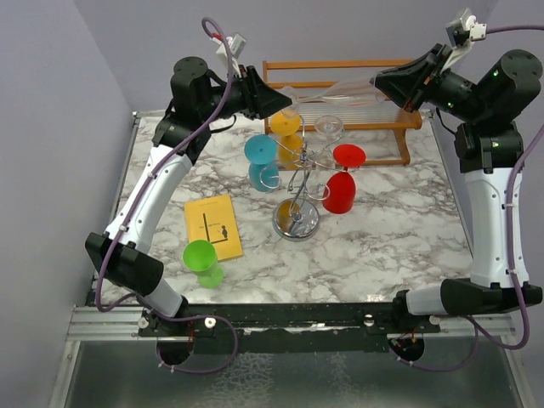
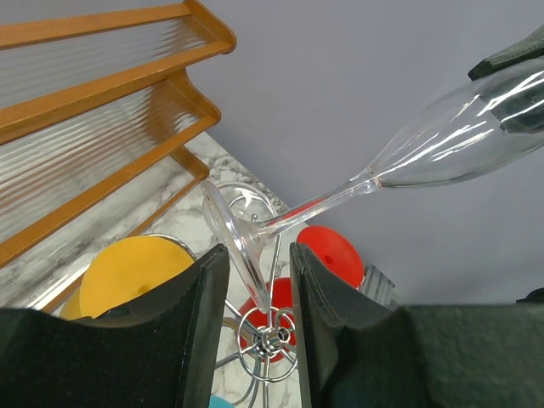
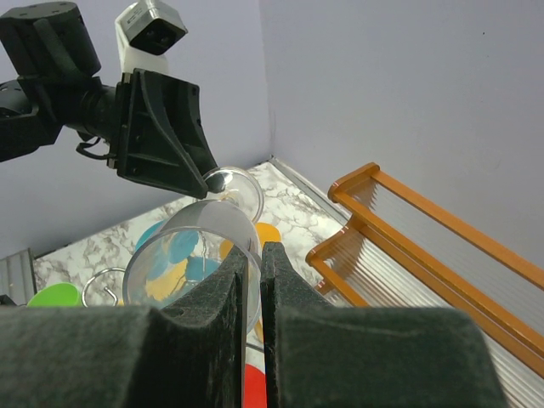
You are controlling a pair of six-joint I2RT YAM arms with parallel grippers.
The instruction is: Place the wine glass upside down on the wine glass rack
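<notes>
A clear wine glass (image 1: 340, 87) hangs in the air, lying sideways above the back of the table. My right gripper (image 1: 380, 82) is shut on its bowl rim (image 3: 187, 246), one finger inside and one outside. My left gripper (image 1: 285, 102) is open, its fingers on either side of the glass's foot (image 2: 242, 242); the stem (image 2: 323, 200) runs up to the right. The silver wire wine glass rack (image 1: 299, 183) with its chrome base (image 1: 296, 221) stands mid-table, below the glass. Its top hub (image 2: 268, 340) shows between my left fingers.
Blue (image 1: 261, 153), yellow (image 1: 286, 123), red (image 1: 340, 191) and small clear (image 1: 329, 127) glasses hang on the rack. A wooden slatted shelf (image 1: 357, 115) stands at the back. A yellow book (image 1: 212, 225) and a green glass (image 1: 202, 259) lie front left.
</notes>
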